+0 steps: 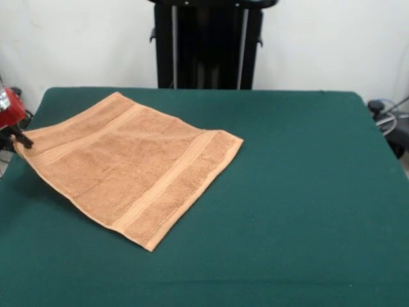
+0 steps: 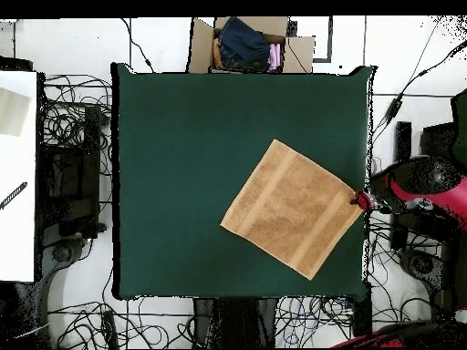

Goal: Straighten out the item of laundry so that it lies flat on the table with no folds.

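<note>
The orange-tan towel (image 1: 134, 163) lies spread open, turned like a diamond, on the left part of the dark green table (image 1: 307, 192). Woven bands run near two of its ends. No white label shows. My gripper (image 1: 19, 139) is at the table's left edge, shut on the towel's left corner. It holds that corner a little above the table, with a shadow under the raised edge. In the overhead view the towel (image 2: 292, 208) lies at the right side of the table (image 2: 182, 164). The gripper (image 2: 360, 200) pinches its rightmost corner at the table's edge.
The black pedestal (image 1: 208, 45) stands behind the table's far edge. A cardboard box (image 2: 246, 44) with clothes sits beyond the opposite edge. Cables (image 2: 77, 137) lie on the floor all round. A white surface (image 2: 16, 173) stands at the overhead view's left.
</note>
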Tool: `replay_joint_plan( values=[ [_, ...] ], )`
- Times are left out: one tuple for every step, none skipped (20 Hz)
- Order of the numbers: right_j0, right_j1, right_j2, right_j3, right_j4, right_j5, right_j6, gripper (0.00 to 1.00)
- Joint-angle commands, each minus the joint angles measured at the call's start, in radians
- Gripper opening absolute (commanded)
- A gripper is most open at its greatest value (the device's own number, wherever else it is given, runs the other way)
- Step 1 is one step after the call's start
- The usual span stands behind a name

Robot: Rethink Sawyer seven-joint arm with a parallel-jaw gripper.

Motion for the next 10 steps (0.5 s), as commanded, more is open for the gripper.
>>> replay_joint_plan(
  values=[
    [0.017, -0.091, -0.083, 0.210, -0.116, -0.268, 0.080, 0.00],
    [0.014, -0.106, -0.093, 0.247, -0.114, -0.301, 0.102, 0.00],
    [0.014, -0.117, -0.103, 0.276, -0.117, -0.332, 0.119, 0.00],
    [0.016, -0.121, -0.115, 0.291, -0.115, -0.346, 0.133, 0.00],
    [0.016, -0.125, -0.125, 0.311, -0.114, -0.367, 0.147, 0.00],
    [0.015, -0.129, -0.135, 0.331, -0.112, -0.389, 0.160, 0.00],
    [0.012, -0.131, -0.139, 0.343, -0.113, -0.409, 0.159, 0.00],
    [0.013, -0.133, -0.144, 0.349, -0.110, -0.415, 0.158, 0.00],
    [0.014, -0.135, -0.149, 0.355, -0.107, -0.421, 0.157, 0.00],
    [0.015, -0.137, -0.154, 0.361, -0.104, -0.427, 0.156, 0.00]
  ],
)
